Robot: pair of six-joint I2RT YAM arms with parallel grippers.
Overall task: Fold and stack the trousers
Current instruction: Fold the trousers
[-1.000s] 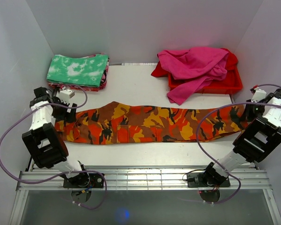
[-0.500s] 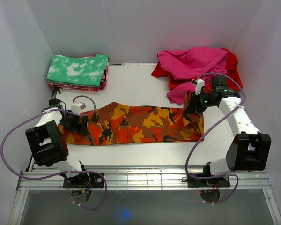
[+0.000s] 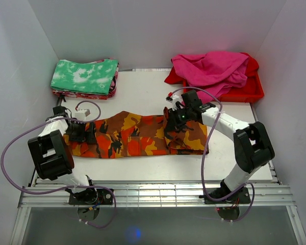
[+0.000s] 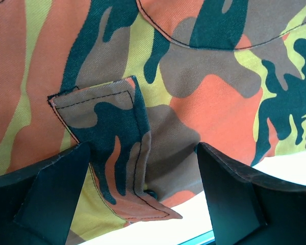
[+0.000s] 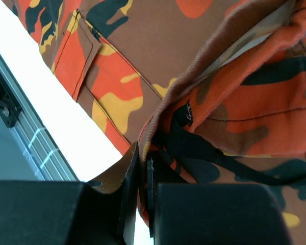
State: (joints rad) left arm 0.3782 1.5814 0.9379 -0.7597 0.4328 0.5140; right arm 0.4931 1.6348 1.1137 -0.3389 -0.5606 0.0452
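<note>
Right gripper [image 3: 174, 118] is clamped on the trousers [image 3: 137, 135]. In the wrist view its jaws are closed with a cloth edge pinched between them, and a black strap [image 5: 194, 148] trails off beside the pinch. It sits above the table [image 3: 143, 92] centre, holding the leg end lifted and doubled over the middle of the garment.

Left gripper [image 3: 86, 133] is at the table's left side, over the other end of the trousers. Jaws are spread wide, one finger either side of a pocket flap [image 4: 112, 143]. Can't tell if the tips touch the cloth.

The trousers lie lengthwise across the table's middle and are flat apart from the folded right part.

Green-and-white folded stack [image 3: 84, 76] is in the table's far-left corner. Red tray [image 3: 245, 94] with magenta garments [image 3: 211, 69] heaped in it is in the far-right corner. Both are clear of the trousers.
</note>
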